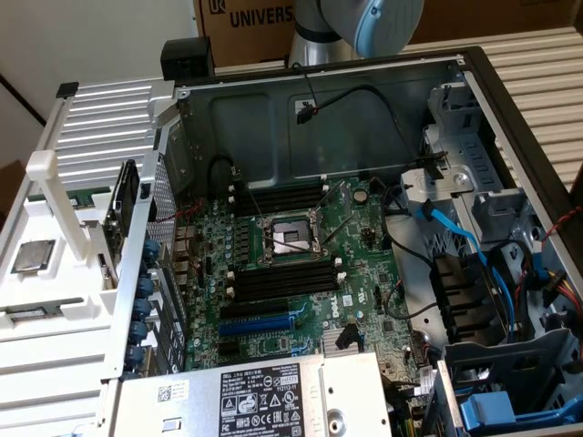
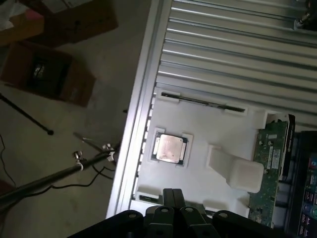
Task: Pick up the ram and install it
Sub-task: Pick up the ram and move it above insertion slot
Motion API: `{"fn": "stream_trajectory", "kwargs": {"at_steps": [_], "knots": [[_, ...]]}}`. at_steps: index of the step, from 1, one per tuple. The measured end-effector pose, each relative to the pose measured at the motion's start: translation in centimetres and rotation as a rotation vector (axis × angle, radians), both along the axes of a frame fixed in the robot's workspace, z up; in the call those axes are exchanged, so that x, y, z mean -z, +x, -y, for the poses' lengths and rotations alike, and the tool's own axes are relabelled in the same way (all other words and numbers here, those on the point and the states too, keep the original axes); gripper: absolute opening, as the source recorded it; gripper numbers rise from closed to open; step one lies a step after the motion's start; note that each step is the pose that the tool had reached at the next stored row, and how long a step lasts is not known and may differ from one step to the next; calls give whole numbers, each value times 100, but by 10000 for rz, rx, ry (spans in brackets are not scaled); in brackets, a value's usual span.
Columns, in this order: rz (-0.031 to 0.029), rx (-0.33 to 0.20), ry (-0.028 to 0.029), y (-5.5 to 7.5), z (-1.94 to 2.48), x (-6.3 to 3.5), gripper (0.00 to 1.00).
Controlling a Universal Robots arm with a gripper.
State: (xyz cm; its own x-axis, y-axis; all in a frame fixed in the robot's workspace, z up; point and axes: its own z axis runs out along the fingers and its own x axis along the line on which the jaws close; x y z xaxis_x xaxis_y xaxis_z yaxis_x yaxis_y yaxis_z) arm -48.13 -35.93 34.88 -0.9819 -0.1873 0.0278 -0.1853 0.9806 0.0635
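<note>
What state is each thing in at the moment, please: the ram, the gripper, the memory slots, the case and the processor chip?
ram: standing on edge in the white holder, not gripped.
gripper: shut, holding nothing.
black memory slots: empty.
computer case: side open, board exposed.
processor chip: seated in a recess of the white holder.

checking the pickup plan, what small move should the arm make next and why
Probably shift the gripper across the white tray until it hangs over the ram. The gripper is shut and holds nothing, and the ram sits in its holder on the far side of the processor chip from it.
</note>
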Motion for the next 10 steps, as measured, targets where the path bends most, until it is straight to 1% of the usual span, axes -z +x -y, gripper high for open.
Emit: {"fn": "stream_trajectory", "kwargs": {"at_steps": [1, 2, 6, 7, 10], "knots": [[0, -77, 0, 0, 0, 18, 10], [-9, -381, 3, 0, 7, 72, 10], [-10, -1101, 15, 0, 7, 133, 10], [-10, -1461, 16, 0, 7, 158, 10], [-10, -2016, 16, 0, 7, 190, 10]]}}
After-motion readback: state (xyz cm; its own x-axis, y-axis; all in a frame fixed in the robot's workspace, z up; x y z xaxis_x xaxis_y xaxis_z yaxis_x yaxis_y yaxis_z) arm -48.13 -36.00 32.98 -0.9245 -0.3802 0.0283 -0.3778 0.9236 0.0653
